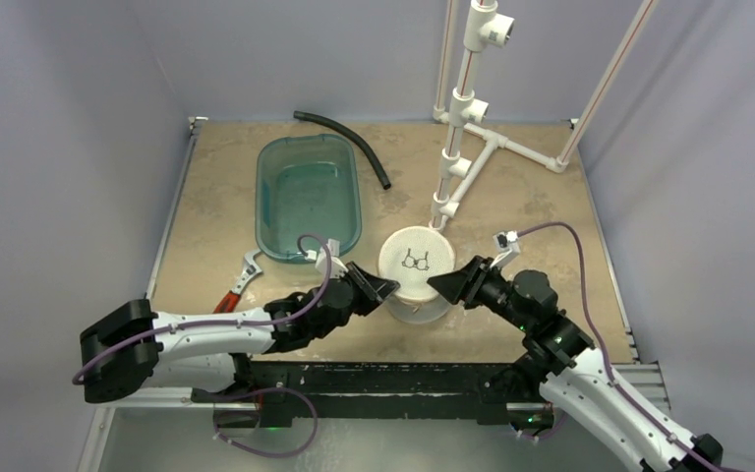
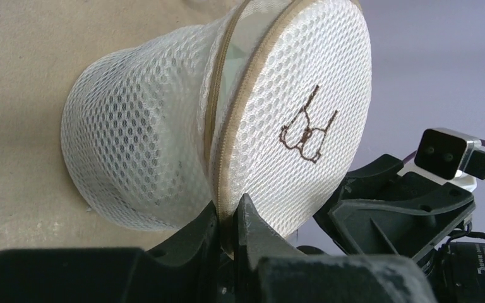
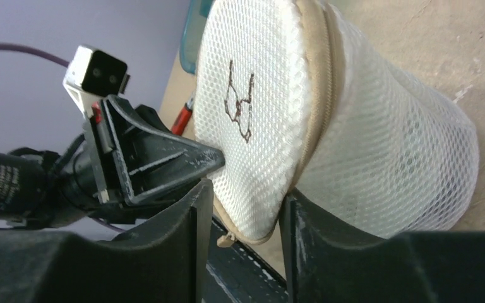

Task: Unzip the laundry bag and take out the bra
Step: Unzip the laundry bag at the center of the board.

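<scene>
Unzipping step: my left hand (image 1: 390, 287) pinches the rim of the laundry bag (image 1: 415, 258), while my right hand (image 1: 435, 285) gapes around the zip pull (image 3: 227, 238), needing to close.

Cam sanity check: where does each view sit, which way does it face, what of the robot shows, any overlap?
Top external: above and behind the bases, looking down on the table; shows both arms, left gripper and right gripper flanking the laundry bag.
Left wrist: on the left arm, facing right; own fingers pinch the bag's beige rim.
Right wrist: on the right arm, facing left; own fingers straddle the lid edge.
Shared: both wrist views see the bra-outline lid and the opposite gripper.
</scene>
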You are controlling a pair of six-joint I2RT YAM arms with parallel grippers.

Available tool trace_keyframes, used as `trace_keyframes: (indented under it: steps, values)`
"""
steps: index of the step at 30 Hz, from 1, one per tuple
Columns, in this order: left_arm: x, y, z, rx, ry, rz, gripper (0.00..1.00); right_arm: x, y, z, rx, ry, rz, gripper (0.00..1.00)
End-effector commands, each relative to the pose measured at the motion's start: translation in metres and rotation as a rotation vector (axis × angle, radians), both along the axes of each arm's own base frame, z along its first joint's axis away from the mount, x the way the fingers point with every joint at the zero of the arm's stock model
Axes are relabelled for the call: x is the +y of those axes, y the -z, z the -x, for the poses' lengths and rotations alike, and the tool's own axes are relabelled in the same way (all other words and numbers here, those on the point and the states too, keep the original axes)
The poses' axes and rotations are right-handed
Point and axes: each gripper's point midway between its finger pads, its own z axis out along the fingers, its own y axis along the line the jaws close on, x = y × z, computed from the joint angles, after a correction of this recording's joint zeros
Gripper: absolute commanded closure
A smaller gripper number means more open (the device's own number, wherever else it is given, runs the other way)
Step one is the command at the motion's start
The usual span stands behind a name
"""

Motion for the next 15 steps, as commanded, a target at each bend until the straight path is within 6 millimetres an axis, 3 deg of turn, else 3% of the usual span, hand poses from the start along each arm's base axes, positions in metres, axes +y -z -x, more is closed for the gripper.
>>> trace_keyframes:
  steps: [1,5,15]
  values:
    - [-0.002,-0.039,-0.008,-0.071,-0.02,0.065,0.96,-0.003,-0.031,0.005,-0.098,-0.039,0.051,0.48]
    - [0.005,-0.045,-0.011,-0.076,-0.051,0.073,1.0,-0.008,-0.043,0.01,-0.136,-0.067,0.121,0.37]
    - [0.012,-0.072,-0.027,-0.079,-0.167,0.11,1.0,-0.013,-0.053,0.022,-0.15,-0.142,0.225,0.39]
